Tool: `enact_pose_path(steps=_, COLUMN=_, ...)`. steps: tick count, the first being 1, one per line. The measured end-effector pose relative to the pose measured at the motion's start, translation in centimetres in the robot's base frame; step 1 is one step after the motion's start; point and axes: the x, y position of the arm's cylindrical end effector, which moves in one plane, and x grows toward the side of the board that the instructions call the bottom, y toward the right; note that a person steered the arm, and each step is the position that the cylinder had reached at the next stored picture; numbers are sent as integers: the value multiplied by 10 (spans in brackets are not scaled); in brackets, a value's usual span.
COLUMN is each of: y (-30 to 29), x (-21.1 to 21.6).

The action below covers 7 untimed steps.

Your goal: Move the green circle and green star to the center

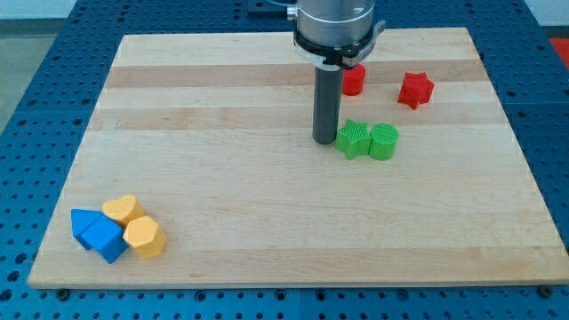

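The green star (pixel 353 140) and the green circle (pixel 384 141) sit side by side, touching, right of the board's middle. My tip (pixel 324 140) rests on the wooden board (pixel 267 204) just left of the green star, very close to it or touching it. The rod rises straight up to the arm's grey end at the view's top.
A red cylinder-like block (pixel 354 81) sits partly behind the rod and a red star (pixel 415 90) lies to its right, both above the green blocks. Two blue blocks (pixel 96 233) and two yellow blocks (pixel 133 225) cluster at the board's bottom left.
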Motion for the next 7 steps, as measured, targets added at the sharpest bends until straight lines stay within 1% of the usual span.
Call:
enact_pose_path(steps=1, y=12, x=-41)
enact_pose_path(steps=2, y=77, x=-37)
enact_pose_path(steps=3, y=116, x=-34)
enact_pose_path(steps=4, y=152, x=-21)
enact_pose_path(steps=5, y=157, x=-9)
enact_pose_path(steps=7, y=105, x=-8)
